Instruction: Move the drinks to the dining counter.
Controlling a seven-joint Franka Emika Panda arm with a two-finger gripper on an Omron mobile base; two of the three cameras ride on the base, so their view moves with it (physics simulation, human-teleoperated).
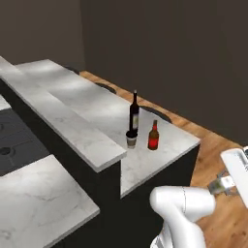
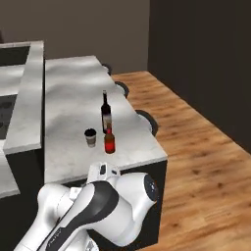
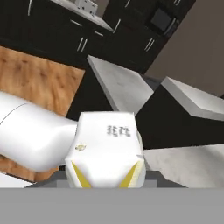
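Status from my end: three of the four drinks are upright on the dining desk [image 1: 92,104], grouped near its near end, closer to the edge that faces the wooden floor [image 2: 196,147] than to the raised ledge [image 1: 58,116].

- Wine bottle [image 1: 134,115]: tall, dark, pale label. It stands furthest back of the three.
- Red bottle [image 1: 153,137]: shorter, just beside the wine bottle on the side toward the desk's near edge. From the right base view the two nearly line up and I see no gap between them; I can't tell if they touch.
- Paper cup [image 1: 131,139]: pale with a dark lid, on the ledge side of the two bottles. It's near them but apart, with a clear gap in the right base view.

The fourth drink, the white printed carton [image 3: 107,148], is off the desk. In the hand view I see it close up, right where the fingertips sit. In the left base view the fingers [image 1: 214,186] hang over the floor, past the desk's near corner and below its top, with a pale object between them. I read that as clamped on the carton, though the carton hides the tips in the hand view.

Beyond the ledge I see the black cooktop [image 1: 14,140]. Dark round stools [image 1: 155,114] are tucked under the desk's floor-side edge.
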